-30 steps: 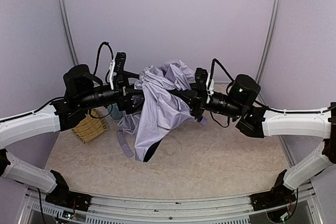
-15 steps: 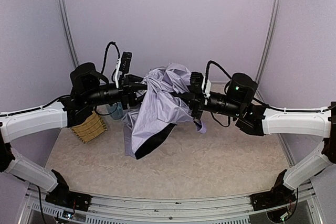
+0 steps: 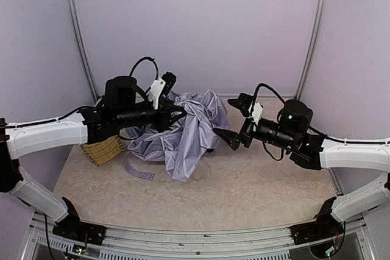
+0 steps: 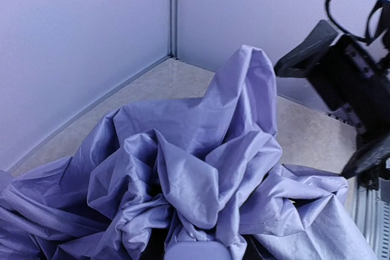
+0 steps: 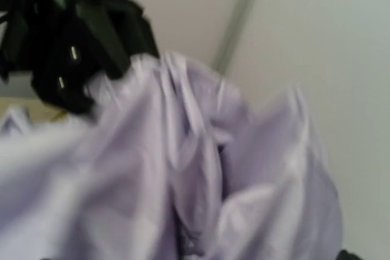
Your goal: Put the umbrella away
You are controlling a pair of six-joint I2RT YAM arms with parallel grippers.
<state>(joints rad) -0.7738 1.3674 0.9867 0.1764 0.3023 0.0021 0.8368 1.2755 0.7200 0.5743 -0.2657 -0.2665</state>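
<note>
The pale lavender folding umbrella [image 3: 183, 127] is held up by the left pincer above the beige mottled worktop [image 3: 256, 188] as a crumpled heap of fabric. It is collapsed, not rolled. The heap runs roughly left to right between the two arms, and one loose flap points toward the near edge. Its shaft is buried in the folds, so the true long axis cannot be made out. A flat lavender strap [image 3: 139, 172] trails from the heap's left side.

The left pincer [image 3: 177, 112] is sunk into the top of the heap with only its fingertips hidden by cloth. In the left wrist view a rounded lavender end [image 4: 198, 251] sits at the bottom edge with dark parts on either side. From that, the pincer appears clamped on the umbrella there. The right pincer [image 3: 225, 117] stands just beside the heap's right edge with its fingers spread wide, holding nothing.

A tan woven basket [image 3: 103, 149] sits at the left of the worktop, partly under the left arm [image 3: 55, 135], and what it holds cannot be seen.

The right wrist view is badly blurred, showing only lavender folds and the black bulk of the left arm at upper left.
</note>
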